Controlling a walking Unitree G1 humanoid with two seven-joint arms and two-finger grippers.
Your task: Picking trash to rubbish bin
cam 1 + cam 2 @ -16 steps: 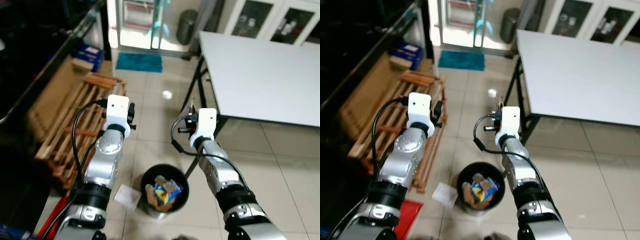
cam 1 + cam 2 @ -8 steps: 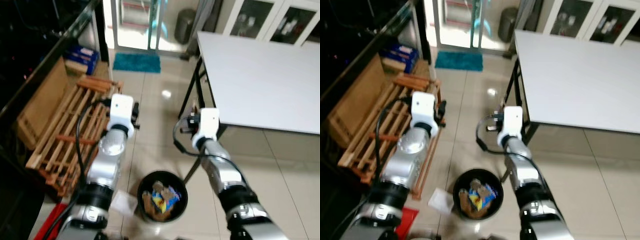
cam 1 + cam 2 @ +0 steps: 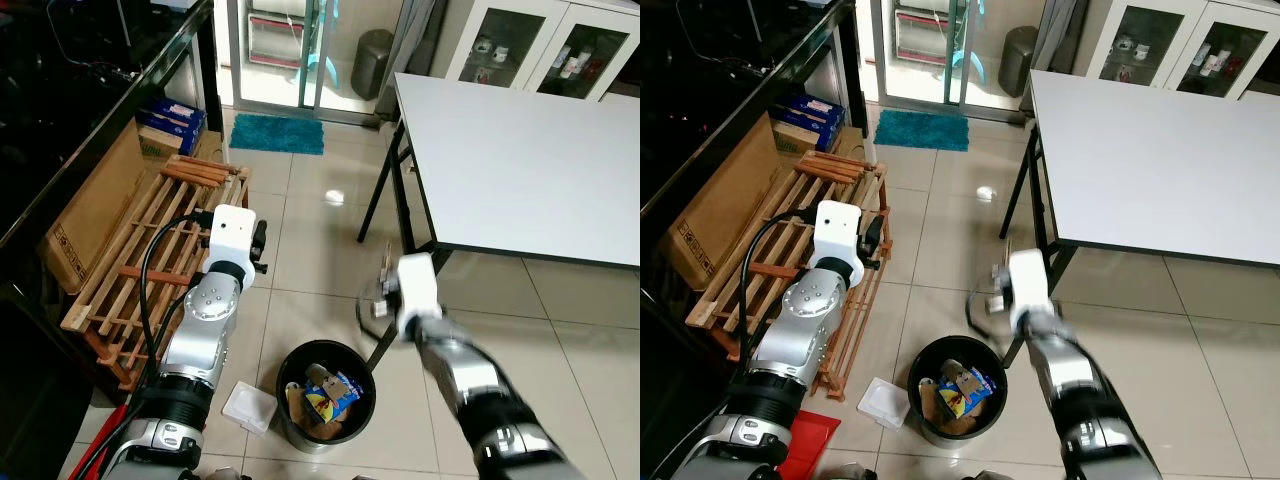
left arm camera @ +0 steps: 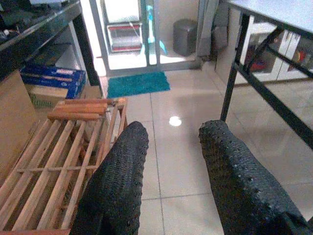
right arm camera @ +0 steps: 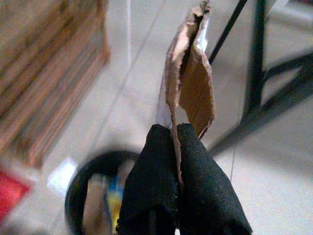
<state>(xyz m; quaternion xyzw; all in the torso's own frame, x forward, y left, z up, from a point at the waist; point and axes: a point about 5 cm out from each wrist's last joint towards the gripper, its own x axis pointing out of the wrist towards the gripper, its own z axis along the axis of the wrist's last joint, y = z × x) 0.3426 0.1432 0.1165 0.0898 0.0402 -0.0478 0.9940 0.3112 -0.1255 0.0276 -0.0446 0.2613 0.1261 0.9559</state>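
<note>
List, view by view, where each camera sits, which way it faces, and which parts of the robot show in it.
Left eye: on the head, looking forward and down at the rubbish bin and white table; both silver arms show.
Right eye: beside it, same scene.
Left wrist: along the open left gripper toward the wooden pallet and teal mat.
Right wrist: along the right gripper, shut on a cardboard scrap.
Shared: the wrist and eye views all show the bin or the pallet.

Left arm raised at frame's left-centre, left claw point(image 4: 168, 161) empty, fingers parted. Right arm blurred at lower right; right claw point(image 5: 174, 147) pinched tight on cardboard scrap point(image 5: 193, 83).
</note>
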